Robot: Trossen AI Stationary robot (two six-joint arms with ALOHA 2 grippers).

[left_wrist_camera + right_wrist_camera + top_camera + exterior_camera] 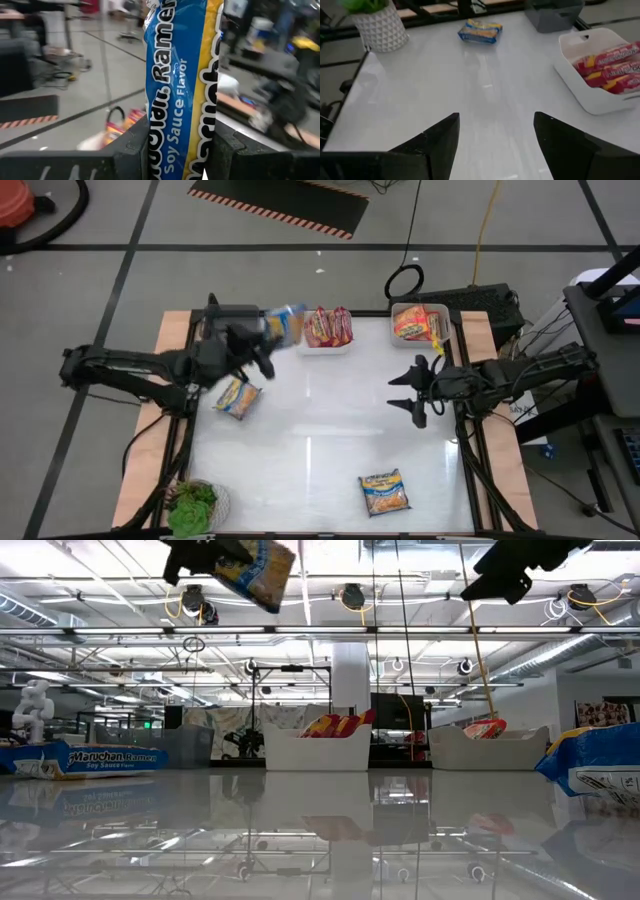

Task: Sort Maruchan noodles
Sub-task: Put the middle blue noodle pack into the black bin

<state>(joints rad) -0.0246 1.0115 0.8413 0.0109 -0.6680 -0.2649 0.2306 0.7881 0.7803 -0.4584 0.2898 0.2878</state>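
Presently a blue-and-yellow packet [285, 324] is held pinched in the left gripper [268, 330], raised near the tabletop's far edge beside the white bin of red packets [327, 330], and should be released only once carried squarely over its proper place, while the right gripper [412, 390] waits wide and empty.

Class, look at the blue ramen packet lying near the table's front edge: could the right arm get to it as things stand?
Probably yes: the right gripper hovers with open, empty jaws, and only bare table lies between it and that blue ramen packet.
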